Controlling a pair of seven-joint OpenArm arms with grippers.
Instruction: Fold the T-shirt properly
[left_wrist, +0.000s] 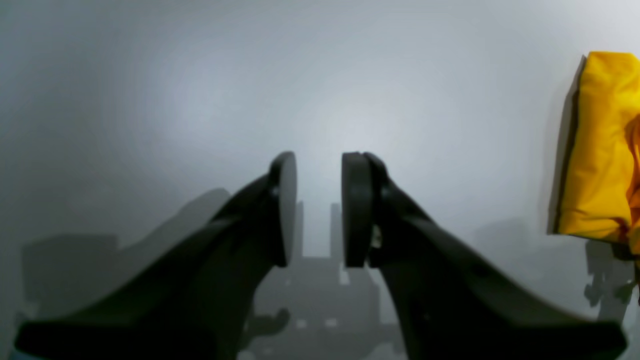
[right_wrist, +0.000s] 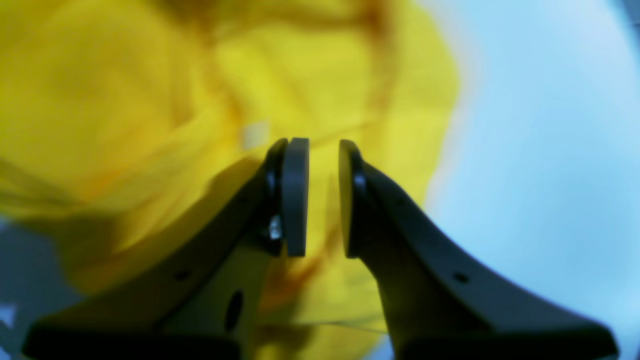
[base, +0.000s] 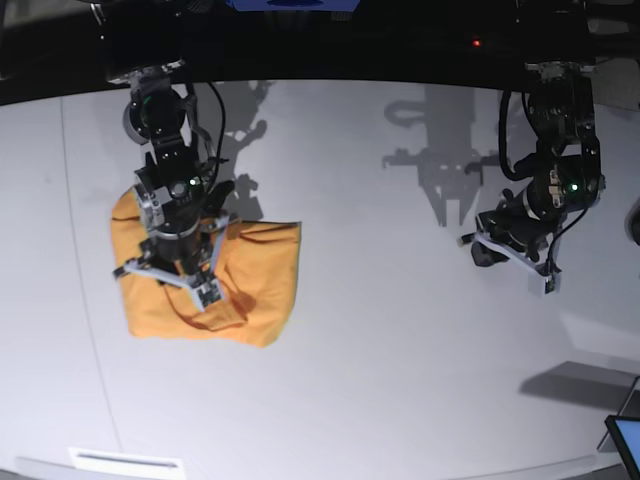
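The orange-yellow T-shirt (base: 255, 290) lies in a wrinkled, partly folded bundle on the left of the white table (base: 400, 350). My right gripper (base: 178, 262) hovers right over it. In the right wrist view the blurred T-shirt (right_wrist: 125, 100) fills the left and centre, and the right gripper (right_wrist: 322, 150) stands open with a narrow gap and no cloth pinched between its pads. My left gripper (base: 487, 250) hangs far to the right above bare table. In the left wrist view the left gripper (left_wrist: 319, 160) is open and empty, with one edge of the T-shirt (left_wrist: 600, 150) at the frame's right.
A dark screen corner (base: 625, 440) pokes in at the table's lower right. A white strip (base: 125, 462) lies along the front edge at the lower left. A black border (base: 320, 50) runs behind the table's far edge.
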